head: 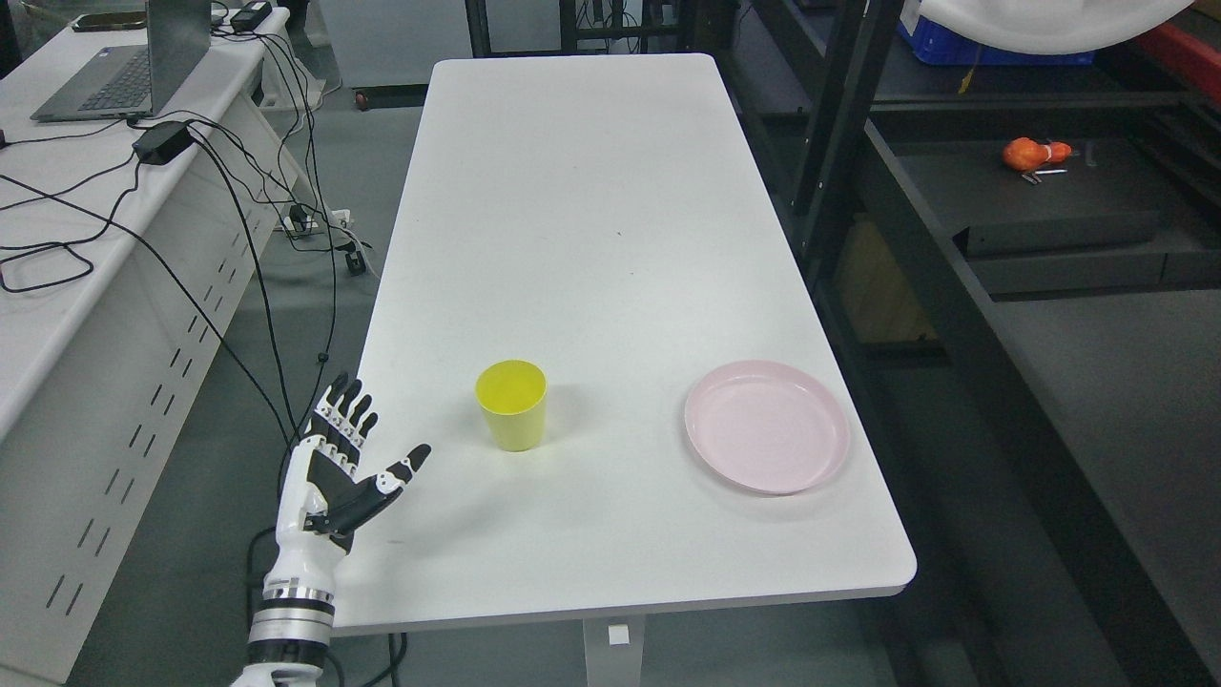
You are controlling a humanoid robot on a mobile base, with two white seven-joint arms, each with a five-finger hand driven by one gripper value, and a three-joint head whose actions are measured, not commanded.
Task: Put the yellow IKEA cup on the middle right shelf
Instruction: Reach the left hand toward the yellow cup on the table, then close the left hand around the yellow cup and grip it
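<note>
Left hand [339, 468] sits at the near-left edge of the white desk [591, 210], palm facing in, fingers spread, thumb out toward the middle — holding nothing. Right hand isn't in view.

Yellow cup [513, 405] stands upright w/ mouth up, a bit beyond and to the right of the hand, apart from it, nothing between them. Pink plate [767, 426] lies further right near the desk's right edge, well apart from the cup.

Step in hand looks like the reach-and-grasp. To do it well: keep the hand wide, come in from the cup's left side at mid-height, thumb on the near wall and fingers round the far wall, close only once the cup is fully between them. Cup tapers toward the base and prob. light, so a nudge could tip or slide it; go slow at contact.

Dark shelf rack [954, 239] runs along the desk's right side — an orange item [1035, 153] on one level. Can't tell which level is the middle right one.
</note>
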